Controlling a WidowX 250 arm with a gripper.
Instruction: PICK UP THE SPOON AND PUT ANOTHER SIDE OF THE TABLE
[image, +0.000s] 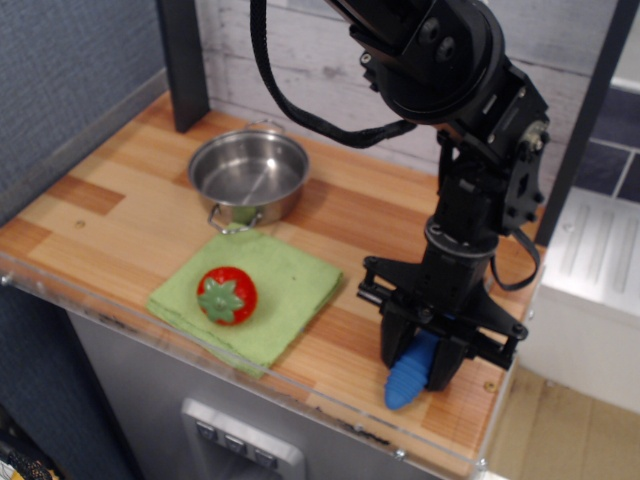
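Your gripper (428, 362) is closed on the spoon (410, 378), and its ribbed blue handle sticks out below the jaws toward the front rim of the table (120, 200), very near the clear plastic edge. If you let go from here, I think the thick round handle can roll or tip over that rim, because it seems not yet flat on the wood and the striped top looks smooth. Far to the gripper's left the shiny steel pan (248, 176) and the soft green cloth (250, 290) with the red strawberry (227, 295) are close together.
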